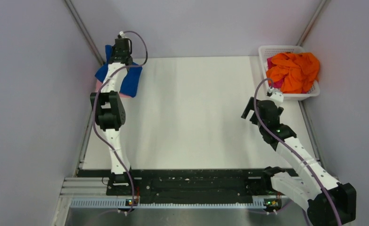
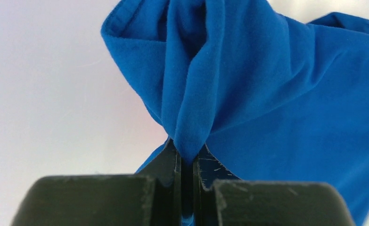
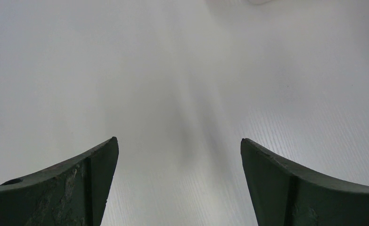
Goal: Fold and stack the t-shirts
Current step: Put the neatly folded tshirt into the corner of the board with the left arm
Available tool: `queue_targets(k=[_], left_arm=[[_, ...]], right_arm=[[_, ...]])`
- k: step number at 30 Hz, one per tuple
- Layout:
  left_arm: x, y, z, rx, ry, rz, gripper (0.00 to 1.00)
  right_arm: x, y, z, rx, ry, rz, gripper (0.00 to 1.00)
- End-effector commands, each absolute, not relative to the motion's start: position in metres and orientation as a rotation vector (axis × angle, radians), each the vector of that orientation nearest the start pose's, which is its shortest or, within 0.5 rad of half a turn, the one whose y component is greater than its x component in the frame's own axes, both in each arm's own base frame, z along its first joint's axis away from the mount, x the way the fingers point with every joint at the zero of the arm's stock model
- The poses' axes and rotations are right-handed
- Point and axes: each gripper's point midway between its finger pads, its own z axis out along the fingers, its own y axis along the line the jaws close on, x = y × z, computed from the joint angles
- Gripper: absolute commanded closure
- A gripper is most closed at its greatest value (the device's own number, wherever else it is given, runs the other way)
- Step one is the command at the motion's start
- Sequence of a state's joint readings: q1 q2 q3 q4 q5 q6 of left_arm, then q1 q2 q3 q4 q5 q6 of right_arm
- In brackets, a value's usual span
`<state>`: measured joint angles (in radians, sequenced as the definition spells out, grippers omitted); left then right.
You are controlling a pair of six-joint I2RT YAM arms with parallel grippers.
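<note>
Placement step, seemingly: left gripper (image 2: 186, 157) clamped on blue tee (image 2: 276, 94) at far-left corner. Right gripper (image 3: 178, 162) gaped empty. Next likely needed release, then orange tees (image 1: 293, 70).

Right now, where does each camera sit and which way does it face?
Top external: above, behind the bases, looking down on the table; left arm and right arm show.
Left wrist: looks along the left fingers, shut on the blue t-shirt.
Right wrist: looks down at table between the open right fingers.
Shared: top and left wrist both show the blue t-shirt.
</note>
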<state>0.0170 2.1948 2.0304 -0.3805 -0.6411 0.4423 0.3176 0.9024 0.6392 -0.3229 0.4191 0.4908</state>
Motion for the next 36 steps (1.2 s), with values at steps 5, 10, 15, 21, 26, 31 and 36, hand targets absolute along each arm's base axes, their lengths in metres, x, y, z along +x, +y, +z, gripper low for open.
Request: queue_targets(k=[5, 10, 15, 21, 26, 31, 36], left_arm=[[0.613, 0.166, 0.204, -0.061, 2.042, 0.971, 1.0], [0.619, 0.181, 0.189, -0.104, 2.028, 0.999, 1.0], [0.616, 0.202, 0.177, -0.192, 2.025, 1.053, 0.16], [0.612, 0.197, 0.199, -0.324, 1.98, 0.94, 0.01], [0.599, 0.167, 0.224, -0.442, 1.987, 0.669, 0.01], [0.567, 0.114, 0.246, -0.545, 1.985, 0.281, 0.01], [0.512, 0.023, 0.242, -0.477, 2.002, -0.167, 0.01]], right_arm=[[0.299, 0.032, 0.167, 0.46, 2.004, 0.004, 0.01], [0.301, 0.03, 0.167, 0.462, 2.01, -0.021, 0.01], [0.303, 0.03, 0.164, 0.461, 2.025, -0.037, 0.01], [0.304, 0.031, 0.171, 0.463, 2.012, -0.025, 0.01], [0.3, 0.036, 0.174, 0.454, 2.008, 0.026, 0.01], [0.295, 0.044, 0.178, 0.435, 2.008, 0.092, 0.01], [0.285, 0.049, 0.17, 0.415, 2.025, 0.14, 0.01]])
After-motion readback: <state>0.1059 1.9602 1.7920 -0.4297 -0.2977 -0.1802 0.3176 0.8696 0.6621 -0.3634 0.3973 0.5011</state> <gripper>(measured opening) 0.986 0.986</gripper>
